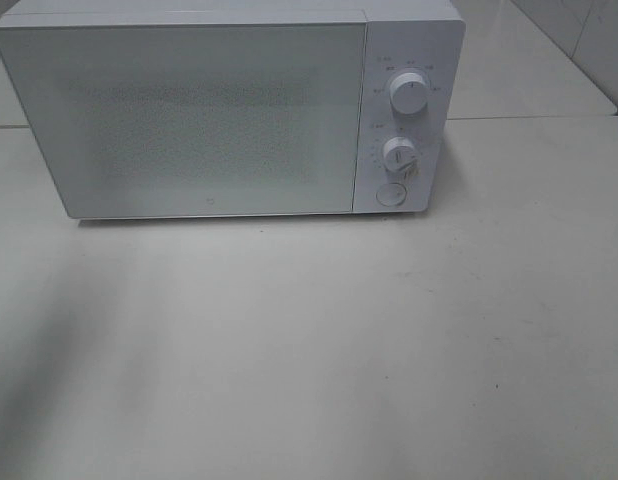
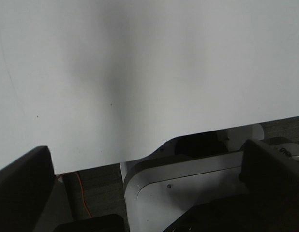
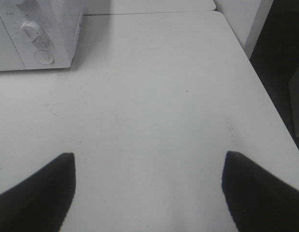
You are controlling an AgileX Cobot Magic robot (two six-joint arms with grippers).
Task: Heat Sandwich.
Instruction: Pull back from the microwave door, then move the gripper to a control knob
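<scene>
The sandwich is out of view in every frame. A white microwave (image 1: pixel 189 120) stands at the back of the table with its frosted door shut; its corner with a knob also shows in the right wrist view (image 3: pixel 38 29). Neither arm appears in the exterior high view. My left gripper (image 2: pixel 147 186) is open, its dark fingers (image 2: pixel 21 188) wide apart over the table's edge with nothing between them. My right gripper (image 3: pixel 149 193) is open too, its black fingertips (image 3: pixel 43 188) above bare tabletop, some way from the microwave's control panel.
The microwave panel carries two knobs (image 1: pixel 409 93) (image 1: pixel 400 155) and a round button (image 1: pixel 390 194). The white table (image 1: pixel 309 350) ends at an edge (image 3: pixel 265 92) with dark floor beyond. A white machine base (image 2: pixel 188 188) and an orange cable (image 2: pixel 82 193) lie below the table's edge.
</scene>
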